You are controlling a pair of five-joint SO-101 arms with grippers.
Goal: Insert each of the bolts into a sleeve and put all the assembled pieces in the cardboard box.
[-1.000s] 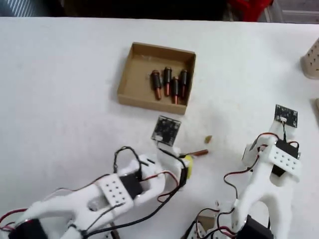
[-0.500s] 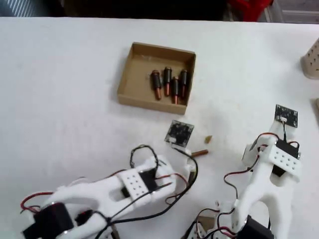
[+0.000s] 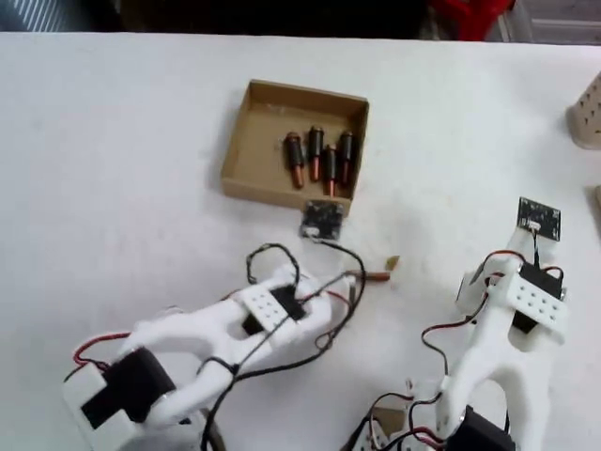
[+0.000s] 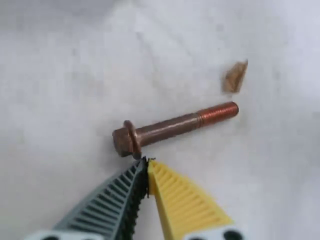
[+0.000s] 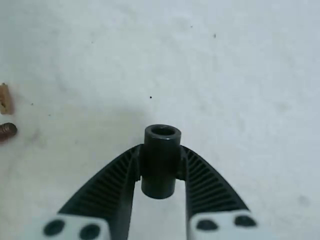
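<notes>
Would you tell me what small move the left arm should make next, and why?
Probably open the left gripper and straddle the bolt: its fingers are pressed together beside the bolt's head, the bolt lies loose on the table, and the right gripper holds a sleeve ready for it.

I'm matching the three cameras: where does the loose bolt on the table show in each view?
High view: the loose bolt lies on the table between the cardboard box and the arms.
Left wrist view: mid-picture, its head just ahead of the left end effector.
Right wrist view: its threaded tip, at the frame edge.
Shared landmark: the cardboard scrap beside its threaded end.
</notes>
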